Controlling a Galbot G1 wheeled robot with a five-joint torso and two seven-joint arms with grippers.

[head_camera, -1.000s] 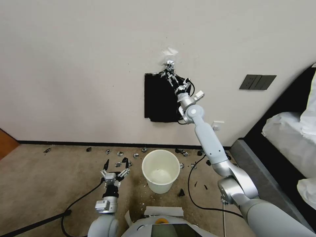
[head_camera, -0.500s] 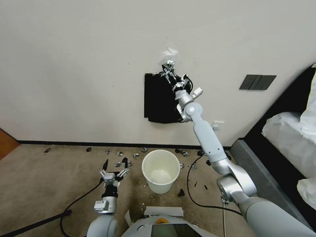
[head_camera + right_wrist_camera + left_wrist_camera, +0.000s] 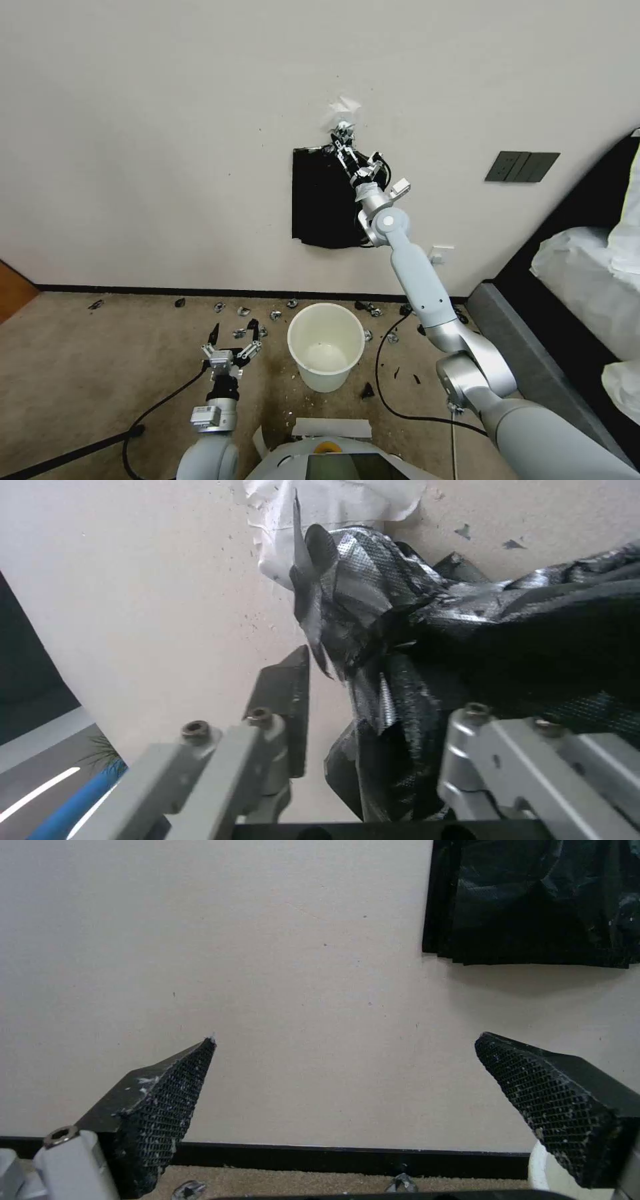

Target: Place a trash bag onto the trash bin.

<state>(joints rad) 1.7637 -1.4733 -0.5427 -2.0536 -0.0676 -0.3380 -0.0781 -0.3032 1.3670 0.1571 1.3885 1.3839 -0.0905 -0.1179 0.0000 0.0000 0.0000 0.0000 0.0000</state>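
Even, soft indoor light; faint shadow under the bag stack [image 3: 533, 900]. Wide-angle bending at head view edges. Right wrist foreground blurred.

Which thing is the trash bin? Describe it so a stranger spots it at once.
Start at the black bag stack hanging on the cream wall, then drop straight down to the carpet. The trash bin stands there, beside the left tool. It is the round cream-white bucket, open-topped and empty, far larger than the small dark scraps scattered around it.

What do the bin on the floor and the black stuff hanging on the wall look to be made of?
Trash bin: likely smooth cream-white plastic, with even matte walls. Bag stack: thin glossy black plastic film, crinkled with silvery sheen near the right gripper.
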